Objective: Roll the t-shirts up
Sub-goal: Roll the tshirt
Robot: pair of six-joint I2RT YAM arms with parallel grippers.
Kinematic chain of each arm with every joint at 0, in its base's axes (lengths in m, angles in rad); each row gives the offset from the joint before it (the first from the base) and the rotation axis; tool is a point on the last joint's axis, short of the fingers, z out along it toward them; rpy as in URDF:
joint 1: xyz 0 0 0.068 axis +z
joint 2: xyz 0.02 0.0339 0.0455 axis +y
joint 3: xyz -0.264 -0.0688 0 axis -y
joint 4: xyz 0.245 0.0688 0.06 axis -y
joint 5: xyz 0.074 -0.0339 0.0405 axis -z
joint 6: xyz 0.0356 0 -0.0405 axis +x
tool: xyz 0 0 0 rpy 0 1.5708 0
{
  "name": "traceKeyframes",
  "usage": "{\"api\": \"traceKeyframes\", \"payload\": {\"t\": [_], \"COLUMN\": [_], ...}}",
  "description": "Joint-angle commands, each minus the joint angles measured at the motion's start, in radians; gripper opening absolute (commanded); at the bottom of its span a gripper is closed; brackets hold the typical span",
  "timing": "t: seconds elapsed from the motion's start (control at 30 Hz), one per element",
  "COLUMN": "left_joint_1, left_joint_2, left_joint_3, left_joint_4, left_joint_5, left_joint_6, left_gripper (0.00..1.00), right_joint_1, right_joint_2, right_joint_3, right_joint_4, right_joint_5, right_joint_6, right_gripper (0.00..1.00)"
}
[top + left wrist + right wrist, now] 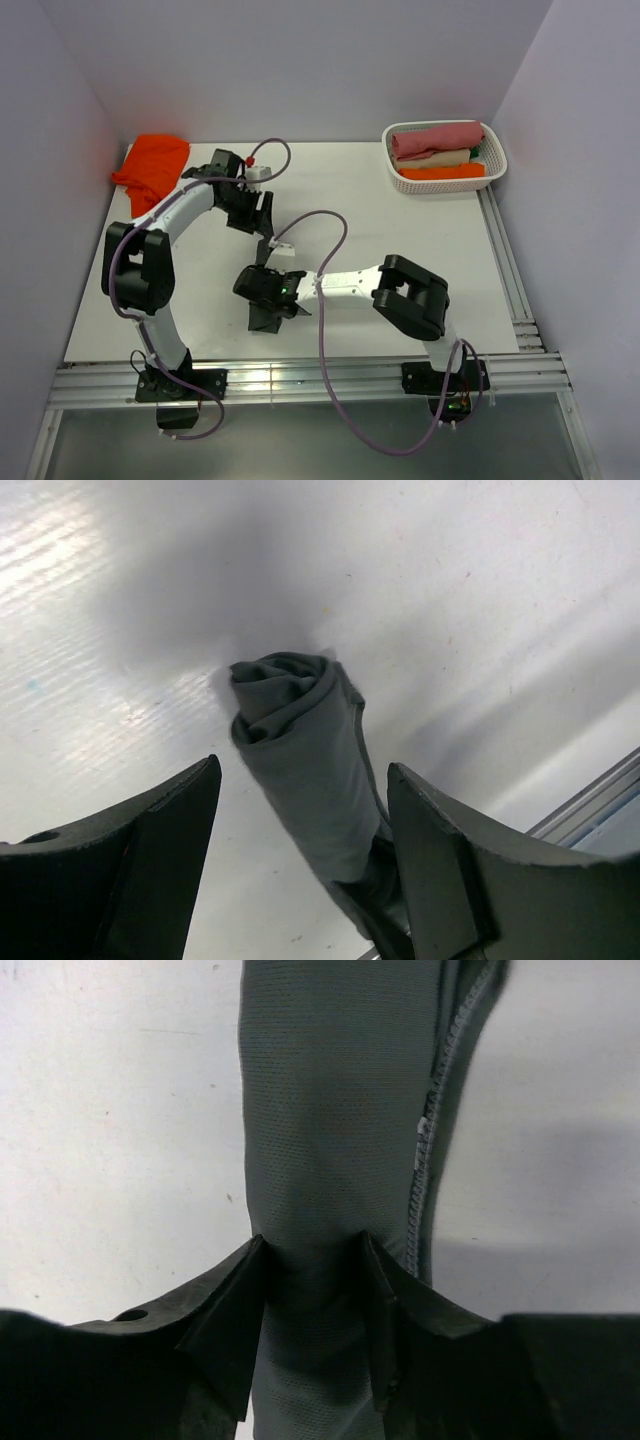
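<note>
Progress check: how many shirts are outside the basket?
2. One orange shirt is heaped at the table's far left corner. One grey shirt is rolled near mid-table, between the right tool's closing fingers. The arms could hide more.

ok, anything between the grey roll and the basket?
Nothing visible. Bare table runs from the grey roll, between the right gripper's closing fingers, to the basket at the far right corner.

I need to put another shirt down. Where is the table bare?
Bare: the far middle between orange shirt and basket, and the right side between basket and right arm. Crowded: centre-left, where left gripper and right gripper meet at the grey roll.
</note>
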Motion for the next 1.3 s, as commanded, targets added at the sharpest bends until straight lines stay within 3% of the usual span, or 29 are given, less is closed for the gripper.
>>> {"api": "traceKeyframes", "payload": {"t": [0.0, 0.33, 0.57, 0.7, 1.03, 1.27], "left_joint_1": [0.038, 0.088, 0.088, 0.082, 0.029, 0.026], "left_joint_2": [-0.004, -0.042, -0.042, -0.024, 0.002, 0.019], "left_joint_3": [0.049, -0.084, -0.207, -0.249, -0.289, -0.278], "left_joint_4": [-0.06, -0.043, 0.033, 0.076, 0.156, 0.152], "left_joint_5": [0.069, 0.122, 0.137, 0.103, -0.041, -0.064], "left_joint_6": [0.063, 0.134, 0.123, 0.103, 0.043, 0.045], "left_gripper": [0.73, 0.73, 0.73, 0.72, 0.68, 0.67], "right_joint_1": [-0.013, -0.085, -0.111, -0.114, -0.117, -0.119], "right_joint_2": [-0.012, -0.096, -0.09, -0.085, -0.128, -0.206], "right_joint_3": [-0.13, -0.38, -0.441, -0.449, -0.361, -0.374], "right_joint_4": [0.041, 0.41, 0.512, 0.515, 0.361, 0.33], "right_joint_5": [-0.095, -0.246, -0.301, -0.309, -0.256, -0.204], "right_joint_6": [0.044, 0.027, 0.047, 0.055, 0.029, 0.038], "right_gripper": [0.45, 0.4, 0.39, 0.39, 0.61, 0.69]}}
